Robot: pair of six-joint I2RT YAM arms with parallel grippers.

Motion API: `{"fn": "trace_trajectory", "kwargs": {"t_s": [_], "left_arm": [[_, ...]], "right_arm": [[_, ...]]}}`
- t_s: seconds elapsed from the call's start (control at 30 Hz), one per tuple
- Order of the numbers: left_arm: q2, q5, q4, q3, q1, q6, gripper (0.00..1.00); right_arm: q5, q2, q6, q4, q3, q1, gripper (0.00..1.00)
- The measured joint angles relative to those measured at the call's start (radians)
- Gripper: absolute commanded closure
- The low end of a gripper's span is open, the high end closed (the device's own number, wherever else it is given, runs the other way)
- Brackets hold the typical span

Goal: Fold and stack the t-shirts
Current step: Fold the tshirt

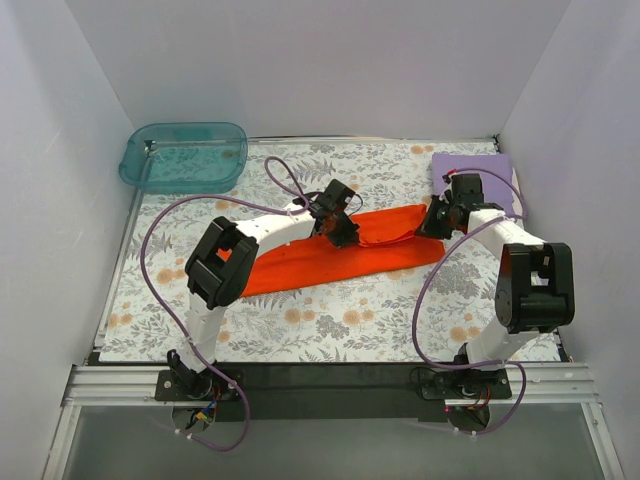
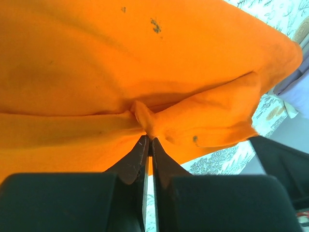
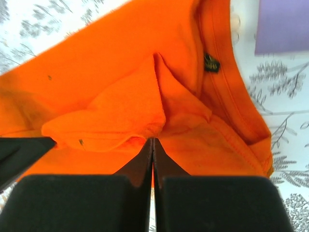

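Observation:
The orange-red t-shirt [image 1: 345, 257] lies as a long narrow band across the middle of the table. My left gripper [image 1: 338, 226] is shut on a fold near its middle; the left wrist view shows the jaws pinching a fold of orange cloth [image 2: 145, 123]. My right gripper [image 1: 438, 222] is shut on the shirt's right end, near the collar and label [image 3: 211, 63]; its jaws pinch a fold [image 3: 153, 135]. The lavender t-shirt [image 1: 474, 172] lies folded flat at the back right, partly behind my right arm, and shows in the right wrist view [image 3: 282, 24].
A translucent teal tub [image 1: 185, 156] stands at the back left corner. The floral tablecloth [image 1: 340, 325] covers the table. White walls close in the left, back and right sides. Purple cables loop over both arms.

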Motion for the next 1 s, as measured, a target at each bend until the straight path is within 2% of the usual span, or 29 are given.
{"fn": "trace_trajectory", "kwargs": {"t_s": [0.13, 0.17, 0.23, 0.27, 0.3, 0.37, 0.4, 0.47, 0.6, 0.8, 1.0], "left_arm": [[0.008, 0.014, 0.013, -0.014, 0.000, 0.011, 0.89], [0.008, 0.017, 0.015, -0.021, 0.000, 0.015, 0.84], [0.008, 0.018, 0.016, -0.030, -0.001, 0.023, 0.77], [0.008, 0.018, 0.016, -0.034, -0.001, 0.027, 0.73], [0.008, 0.018, 0.017, -0.036, -0.001, 0.029, 0.67], [0.007, 0.009, 0.019, -0.041, -0.002, 0.040, 0.61], [0.005, 0.002, 0.020, -0.045, -0.002, 0.045, 0.55], [-0.010, -0.018, 0.020, -0.062, -0.002, 0.058, 0.51], [-0.101, -0.074, 0.004, -0.136, -0.002, 0.092, 0.50], [-0.369, -0.159, -0.007, -0.307, 0.047, 0.143, 0.54], [-0.558, -0.190, -0.016, -0.586, 0.285, 0.176, 0.56]], "right_arm": [[0.007, -0.002, 0.016, -0.001, -0.064, 0.000, 0.99], [0.008, -0.002, 0.022, -0.003, -0.077, 0.000, 0.97], [0.011, -0.002, 0.032, -0.006, -0.094, 0.000, 0.84], [0.014, -0.002, 0.034, -0.010, -0.097, 0.000, 0.73], [0.017, -0.002, 0.037, -0.013, -0.097, 0.000, 0.69], [0.022, -0.008, 0.031, -0.015, -0.097, -0.001, 0.62], [0.024, -0.014, 0.029, -0.016, -0.097, -0.001, 0.61], [0.026, -0.029, 0.027, -0.025, -0.088, -0.001, 0.59], [0.012, -0.054, 0.022, -0.027, -0.034, 0.000, 0.59], [-0.053, -0.056, 0.024, -0.008, 0.046, 0.011, 0.58], [-0.100, -0.003, 0.045, 0.022, 0.046, 0.026, 0.58]]}}
